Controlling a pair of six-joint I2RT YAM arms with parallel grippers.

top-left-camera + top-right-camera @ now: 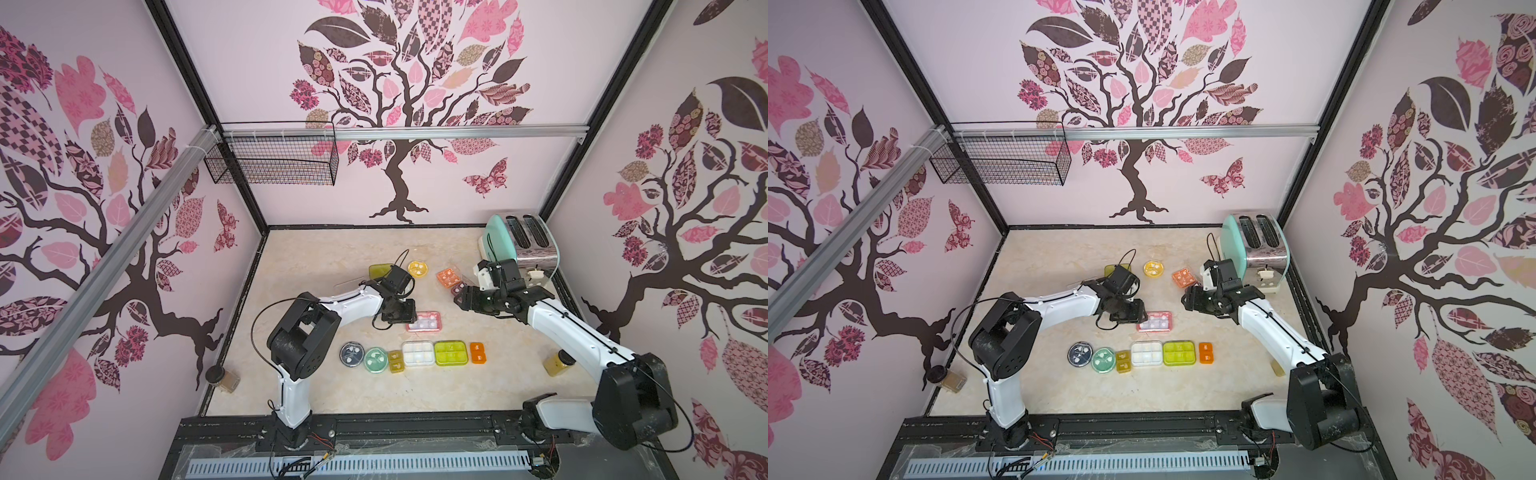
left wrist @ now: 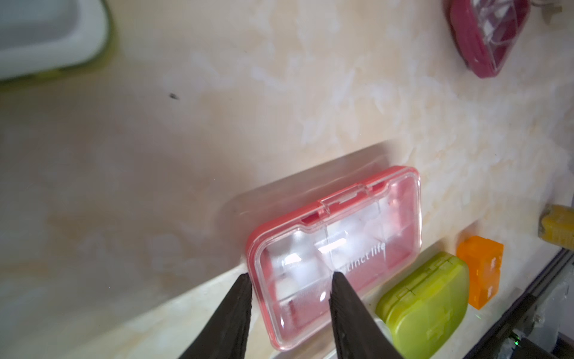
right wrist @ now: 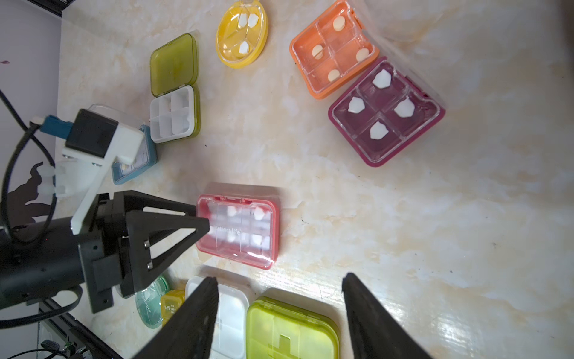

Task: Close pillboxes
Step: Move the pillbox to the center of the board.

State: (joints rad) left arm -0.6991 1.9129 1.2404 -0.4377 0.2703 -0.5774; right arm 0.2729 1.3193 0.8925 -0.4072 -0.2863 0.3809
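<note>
**Pink pillbox** (image 1: 424, 322): we see it lying flat near the middle of the marble tabletop (image 1: 332, 249), its clear lid (image 2: 341, 248) down over white pills.

**Left gripper** (image 2: 292, 276): it stands at one short end of this case with its jaws apart. One fingertip (image 2: 245, 281) is just outside the end wall and the other is over the lid. We cannot tell whether either presses on the plastic. Nothing is clamped.

**Right gripper** (image 3: 281, 278): it hangs to the right of the pink case with its jaws spread wide and empty.

**Nearer the robot:** a row of shut cases includes the white pillbox (image 1: 418, 353) and the lime pillbox (image 1: 451, 353), side by side.

**Farther off:**
- the olive pillbox (image 3: 174, 93), open with its lid laid flat
- the yellow round pillbox (image 3: 242, 34)
- the orange square pillbox (image 3: 334, 49), touching the maroon square pillbox (image 3: 385, 112)
</note>
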